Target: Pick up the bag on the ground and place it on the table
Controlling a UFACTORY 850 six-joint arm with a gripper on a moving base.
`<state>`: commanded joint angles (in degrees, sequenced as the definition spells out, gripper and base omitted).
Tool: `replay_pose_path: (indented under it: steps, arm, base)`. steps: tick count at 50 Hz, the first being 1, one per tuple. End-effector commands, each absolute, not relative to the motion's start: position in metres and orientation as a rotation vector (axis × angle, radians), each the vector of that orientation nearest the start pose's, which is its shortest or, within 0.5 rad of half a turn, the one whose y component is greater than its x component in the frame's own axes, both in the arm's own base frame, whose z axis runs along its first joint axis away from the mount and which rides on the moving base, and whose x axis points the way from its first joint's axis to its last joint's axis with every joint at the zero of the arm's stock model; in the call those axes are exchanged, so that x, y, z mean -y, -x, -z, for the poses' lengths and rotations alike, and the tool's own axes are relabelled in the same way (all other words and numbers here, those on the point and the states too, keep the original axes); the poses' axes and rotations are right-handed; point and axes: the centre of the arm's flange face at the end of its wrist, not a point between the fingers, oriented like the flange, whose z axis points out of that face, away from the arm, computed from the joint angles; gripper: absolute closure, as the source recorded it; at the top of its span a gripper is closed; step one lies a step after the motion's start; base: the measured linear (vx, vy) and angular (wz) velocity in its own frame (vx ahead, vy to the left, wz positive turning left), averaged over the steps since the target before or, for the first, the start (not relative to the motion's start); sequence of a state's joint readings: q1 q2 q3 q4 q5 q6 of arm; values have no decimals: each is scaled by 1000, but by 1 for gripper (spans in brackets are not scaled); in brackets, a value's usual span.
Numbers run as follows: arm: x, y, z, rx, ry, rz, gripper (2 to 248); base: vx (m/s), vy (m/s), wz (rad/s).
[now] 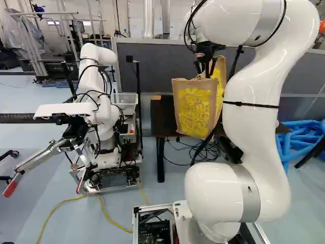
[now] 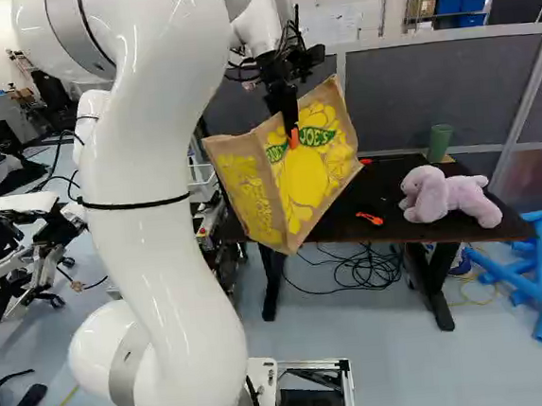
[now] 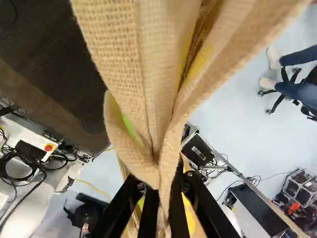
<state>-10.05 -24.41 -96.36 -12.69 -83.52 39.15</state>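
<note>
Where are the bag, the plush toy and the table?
Bag [image 2: 302,181]: right base view, on its printed front.
Plush toy [image 2: 465,197]: right base view, on its body.
Table [image 2: 339,224]: right base view, on bare tabletop.

Stuffed toy [image 2: 449,196] on table [image 2: 384,188]

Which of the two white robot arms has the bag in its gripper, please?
My arm, rising at the base views' foot: its gripper is shut on the bag. Another robot, left in the left base view, does not touch it.
</note>
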Motion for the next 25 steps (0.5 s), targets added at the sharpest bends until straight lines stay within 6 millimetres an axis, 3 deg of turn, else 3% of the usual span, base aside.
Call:
replay_pose_path:
  steps: [15,25]
  arm:
    - [125,-593,-617,-1428,3090,-299,228]
    - [125,-612,-601,-1419,3094,-296,228]
  base:
    - [0,0,0]
    - [0,0,0]
